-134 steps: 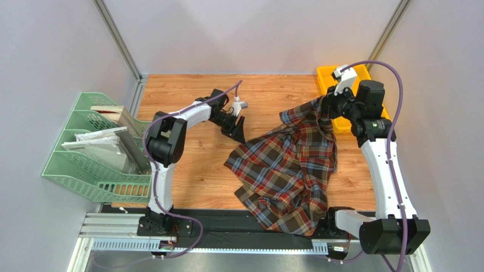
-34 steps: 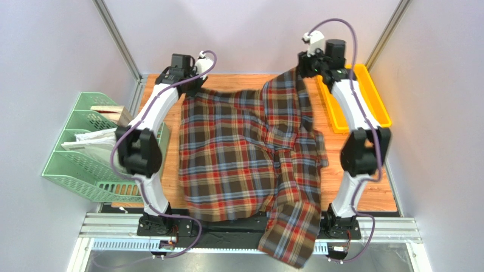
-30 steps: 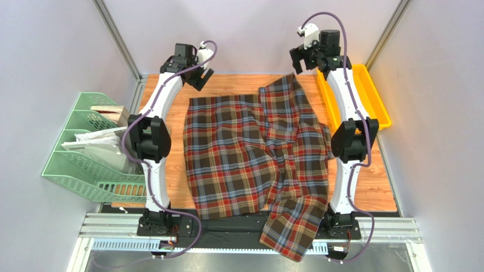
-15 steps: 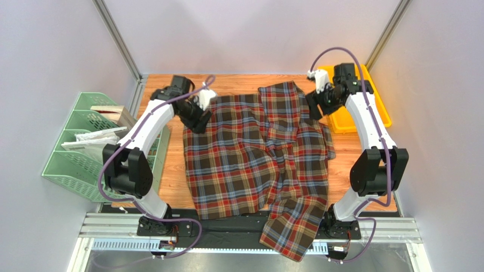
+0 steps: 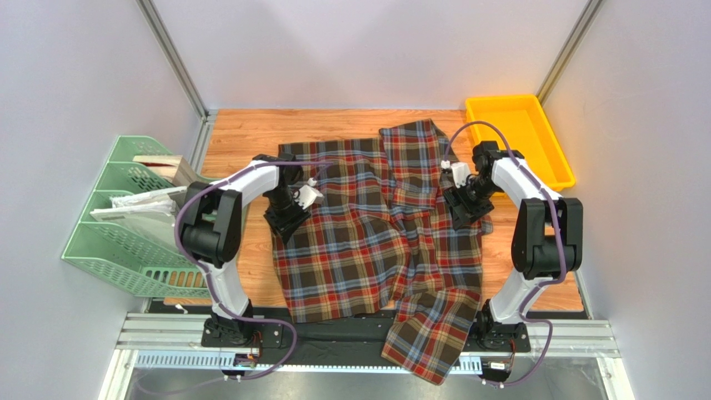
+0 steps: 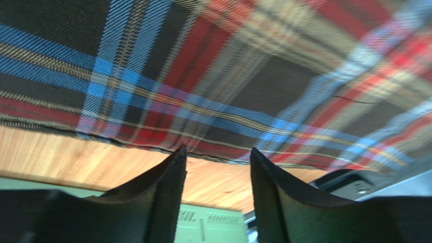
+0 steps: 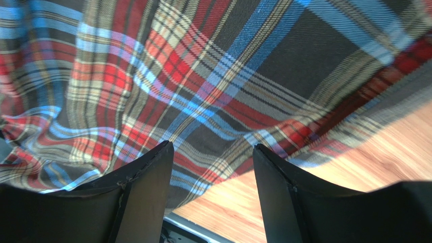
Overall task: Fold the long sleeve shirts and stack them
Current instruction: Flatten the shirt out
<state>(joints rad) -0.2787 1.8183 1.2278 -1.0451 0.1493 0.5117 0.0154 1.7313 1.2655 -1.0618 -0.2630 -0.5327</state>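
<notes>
The plaid long sleeve shirt [image 5: 375,225] lies spread over the wooden table, with one sleeve folded up its middle and another part hanging over the near edge [image 5: 430,346]. My left gripper [image 5: 286,223] is low at the shirt's left edge. In the left wrist view its jaws [image 6: 217,149] are open, tips at the hem of the shirt [image 6: 228,76], with the hem, bare wood and the green rack showing between them. My right gripper [image 5: 464,210] is at the shirt's right edge. It stands open [image 7: 212,144] over the hem of the shirt [image 7: 203,76], holding nothing.
A green file rack [image 5: 133,221] with papers stands at the left of the table. A yellow bin [image 5: 517,137] sits at the back right. Grey walls enclose the table. A metal rail [image 5: 167,333] runs along the near edge.
Both arms have pulled back from the far edge and dropped to the shirt's side edges. Their jaws have narrowed. The shirt, let go about a second ago, lies flat and still.
</notes>
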